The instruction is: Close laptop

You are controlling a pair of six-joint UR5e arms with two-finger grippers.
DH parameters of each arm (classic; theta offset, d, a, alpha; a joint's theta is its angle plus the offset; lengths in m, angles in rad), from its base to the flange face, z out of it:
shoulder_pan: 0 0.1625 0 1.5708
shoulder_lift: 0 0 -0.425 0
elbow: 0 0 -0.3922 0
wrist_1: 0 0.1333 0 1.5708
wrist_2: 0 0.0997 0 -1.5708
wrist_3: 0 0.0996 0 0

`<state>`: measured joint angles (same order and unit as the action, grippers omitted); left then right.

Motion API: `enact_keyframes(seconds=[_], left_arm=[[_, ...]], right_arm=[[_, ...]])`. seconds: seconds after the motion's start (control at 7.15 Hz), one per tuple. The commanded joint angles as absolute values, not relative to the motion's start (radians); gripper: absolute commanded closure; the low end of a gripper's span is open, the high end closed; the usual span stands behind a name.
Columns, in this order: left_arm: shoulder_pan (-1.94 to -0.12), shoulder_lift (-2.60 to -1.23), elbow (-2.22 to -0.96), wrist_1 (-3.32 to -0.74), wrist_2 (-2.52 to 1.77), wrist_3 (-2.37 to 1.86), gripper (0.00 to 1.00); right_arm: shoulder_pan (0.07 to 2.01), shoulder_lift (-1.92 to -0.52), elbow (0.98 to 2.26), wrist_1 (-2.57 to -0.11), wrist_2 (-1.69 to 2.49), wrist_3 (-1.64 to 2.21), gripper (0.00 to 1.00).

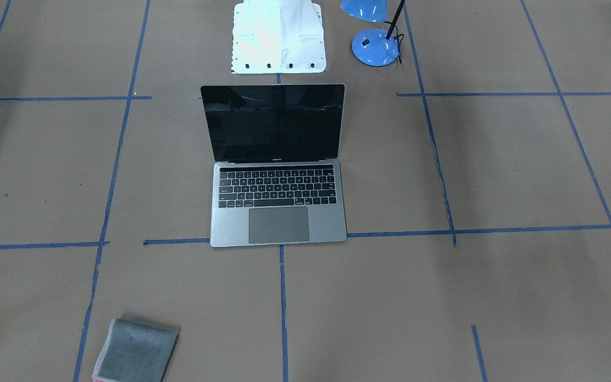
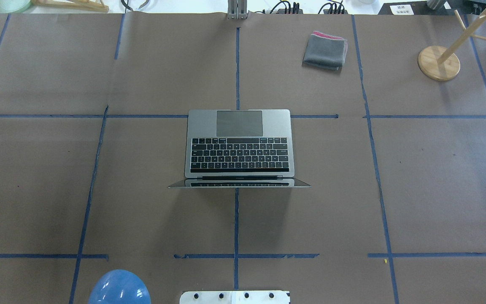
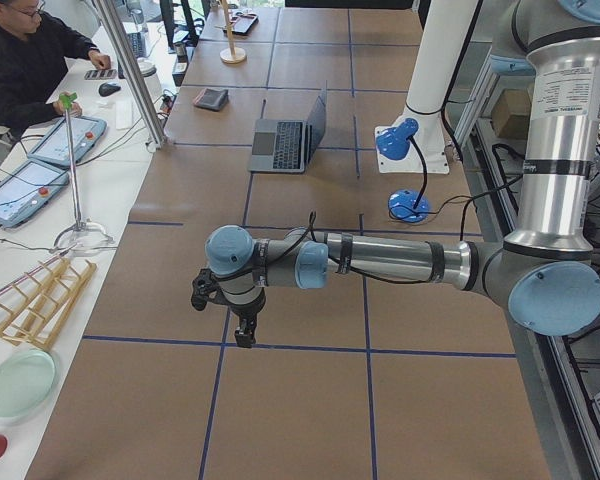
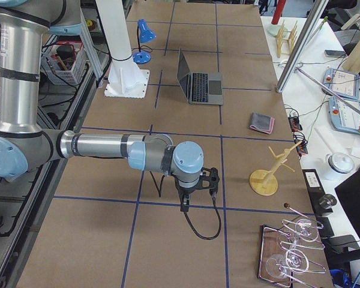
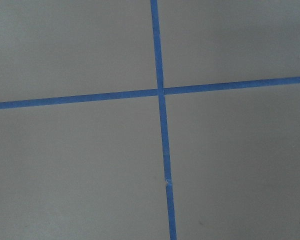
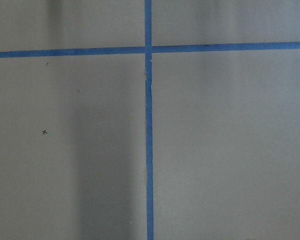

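Laptop (image 1: 279,185) is seen open at the middle of the table (image 1: 496,159), base flat on the brown paper. The hinge is on the robot's side, the trackpad edge on the operators' side. The lid is raised roughly upright, the screen is black, and the front edge is laid along a blue tape line (image 1: 401,233). It is also seen in overhead (image 2: 238,143), left-side (image 3: 285,143) and right-side (image 4: 199,84) views.

White pedestal (image 1: 278,37) is found just behind the lid. Blue desk lamp (image 1: 375,46) stands beside the pedestal on the robot's left. Grey folded cloth with pink edge (image 2: 325,50) lies past the laptop toward the far edge, on the robot's right, well apart from it. Wooden stand (image 2: 438,63) is placed further right, near the table's end.

Left gripper (image 3: 244,335) is pointed down over the table at the robot's left end, well apart from the laptop. It is shown only in the side view, so whether it is released or clenched cannot be told. Right gripper (image 4: 186,205) is pointed down likewise at the right end, and its state cannot be told either. Only brown paper and a tape crossing (image 5: 161,91) are shown by each wrist camera.
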<state>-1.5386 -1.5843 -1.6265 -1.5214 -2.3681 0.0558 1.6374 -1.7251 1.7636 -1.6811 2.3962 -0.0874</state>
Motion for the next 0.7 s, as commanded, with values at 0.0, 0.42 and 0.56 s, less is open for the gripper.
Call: enact_keyframes(seconds=[0.0,0.42,0.56], left_arm=[[-1.54,-1.594,-1.673,-1.506,-2.375,0.048,0.0],[-1.529,-1.626,-1.99,-1.265,-2.437,-0.199,0.0],[-1.472,-1.632,-2.079,-1.256,-2.459,-0.357,0.0]], right_arm=[[1.637,-1.712,1.802,-1.68,2.414,-0.081,0.0],[1.634,-1.7,1.919,-1.683,2.436,-0.075,0.0],[1.634,-1.703,1.911,-1.683,2.529,-0.036,0.0]])
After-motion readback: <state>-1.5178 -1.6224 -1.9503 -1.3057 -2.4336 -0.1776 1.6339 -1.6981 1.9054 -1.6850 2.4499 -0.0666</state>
